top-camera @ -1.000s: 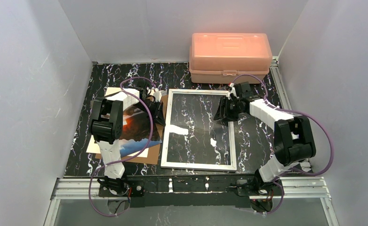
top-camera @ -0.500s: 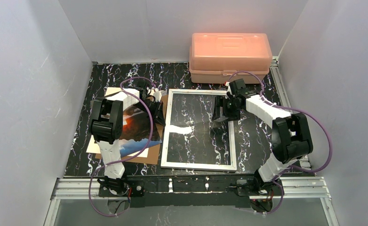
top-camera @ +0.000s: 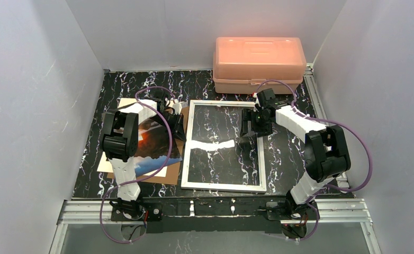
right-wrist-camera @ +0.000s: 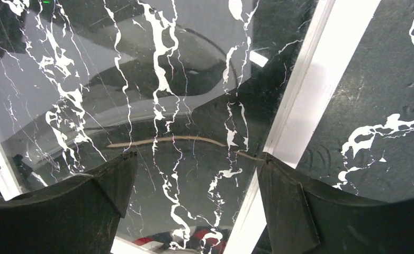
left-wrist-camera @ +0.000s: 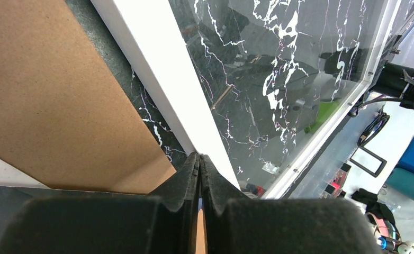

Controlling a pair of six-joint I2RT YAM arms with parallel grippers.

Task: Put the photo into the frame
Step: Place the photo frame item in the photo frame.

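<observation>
Heads up on what I'd have worried about. Your right fingers (top-camera: 250, 128) were spread wide, one over the clear pane and one outside the frame's (top-camera: 222, 186) right rail. Coming down crooked there could've pressed on the pane or skated the whole frame across the slick bench (top-camera: 141, 84).

The photo (top-camera: 154, 153) wasn't in yet. It lay flat on the brown backing board (top-camera: 168, 177), left of the frame and partly under the left arm. A flat glossy print is hard to pinch, and you could've dragged the board along with it.

Your left fingers (left-wrist-camera: 198, 174) were pressed together right by the frame's left rail. I couldn't tell if anything was caught between them.

No readable writing or brand anywhere, not even on the pink box (top-camera: 259, 63).
</observation>
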